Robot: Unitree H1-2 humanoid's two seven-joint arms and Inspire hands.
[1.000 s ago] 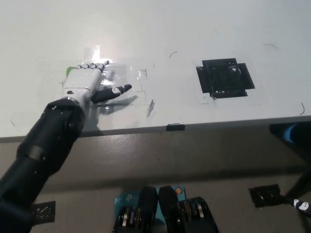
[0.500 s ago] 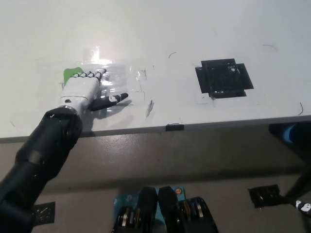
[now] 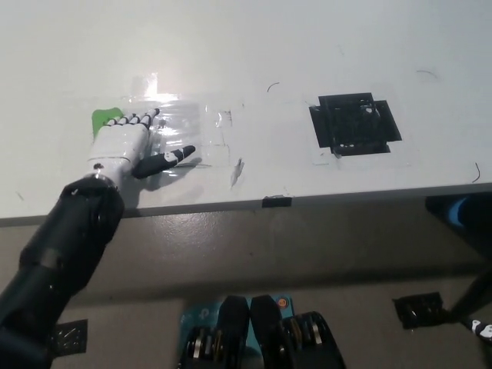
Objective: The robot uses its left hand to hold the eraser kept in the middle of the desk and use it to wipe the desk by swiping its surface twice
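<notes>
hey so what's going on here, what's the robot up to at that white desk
The robot's white left hand lies flat on the white desk, pressing down on a green eraser that peeks out from under its fingers on the left side. It looks like it is wiping the surface with it. A black taped patch sits further right on the desk, untouched. Only a small bit of the right hand shows at the bottom right corner, well away from the desk.

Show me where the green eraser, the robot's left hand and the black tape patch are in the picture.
green eraser [image 3: 102, 119]: head view, on its visible green corner beside the hand.
left hand [image 3: 121, 141]: head view, on the white back of the hand.
black tape patch [image 3: 354, 124]: head view, on its middle.
</notes>
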